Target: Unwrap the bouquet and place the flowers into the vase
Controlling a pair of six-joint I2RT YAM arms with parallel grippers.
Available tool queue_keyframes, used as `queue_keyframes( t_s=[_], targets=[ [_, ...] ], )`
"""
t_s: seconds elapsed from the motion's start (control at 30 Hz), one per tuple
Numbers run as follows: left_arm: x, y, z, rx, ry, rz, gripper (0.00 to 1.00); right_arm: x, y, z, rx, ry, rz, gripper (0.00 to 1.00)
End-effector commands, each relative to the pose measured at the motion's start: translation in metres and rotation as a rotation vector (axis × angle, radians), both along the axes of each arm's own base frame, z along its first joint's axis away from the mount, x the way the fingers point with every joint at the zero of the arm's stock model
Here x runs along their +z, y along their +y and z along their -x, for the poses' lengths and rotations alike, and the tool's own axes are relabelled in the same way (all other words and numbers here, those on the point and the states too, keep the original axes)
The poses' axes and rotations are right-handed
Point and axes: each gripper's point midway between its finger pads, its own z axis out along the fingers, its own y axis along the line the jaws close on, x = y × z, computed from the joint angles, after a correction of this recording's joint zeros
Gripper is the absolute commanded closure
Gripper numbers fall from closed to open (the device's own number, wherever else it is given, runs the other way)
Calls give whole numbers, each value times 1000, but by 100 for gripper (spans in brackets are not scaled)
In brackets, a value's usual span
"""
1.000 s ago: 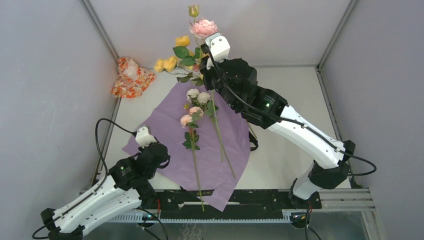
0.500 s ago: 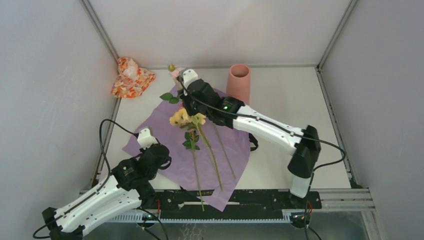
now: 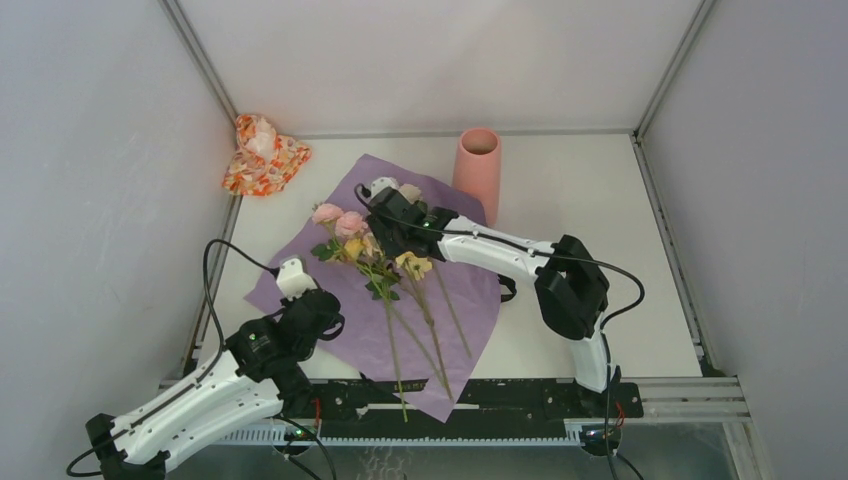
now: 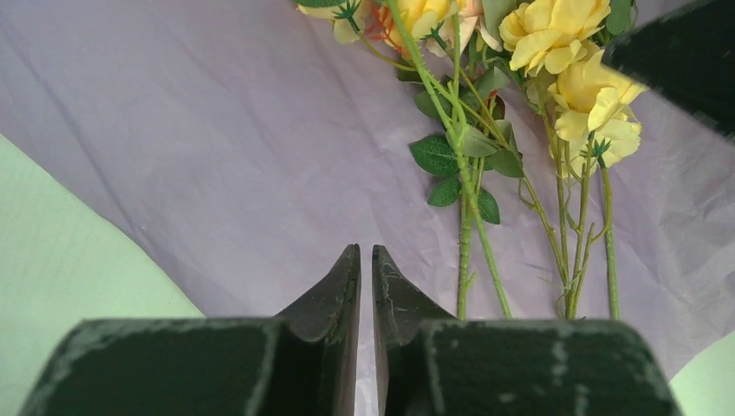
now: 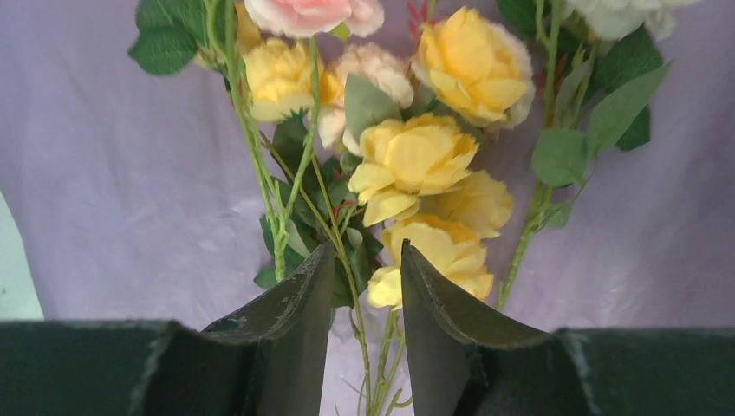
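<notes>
From above, the salmon-pink vase (image 3: 478, 170) stands upright, a smooth cylinder at the far edge of the purple paper (image 3: 330, 290), and the flowers (image 3: 385, 270) are not in it: they lie loose on that flat sheet on the pale counter (image 3: 600, 200). A crumpled orange-red floral cloth (image 3: 262, 155) sits in the far left corner. The right hand (image 3: 378, 238) is down over the blooms, and the left hand (image 3: 318, 318) rests at the paper's left edge. On to the left wrist: jaws drawn almost together, a thin slit, nothing seen between them, above softly creased paper, with thin green stems (image 4: 468, 234) ahead. Right wrist now: jaws parted, stems running through the gap ungripped, and ruffled yellow heads (image 5: 416, 160) just beyond the tips.
</notes>
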Motion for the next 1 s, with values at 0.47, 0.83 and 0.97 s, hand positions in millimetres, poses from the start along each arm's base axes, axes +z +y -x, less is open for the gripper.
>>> queue_keyframes(
  t_s=[0.47,0.83,0.97],
  targets=[
    [21,25,5,114,-80,66,84,-42,66,47,143,89,7,57],
    [30,36,9,135,-97,63,83,-65,72,13,91,59,75,57],
    [32,36,9,134,-98,63,83,-45,75,17,100,36,49,57]
  ],
)
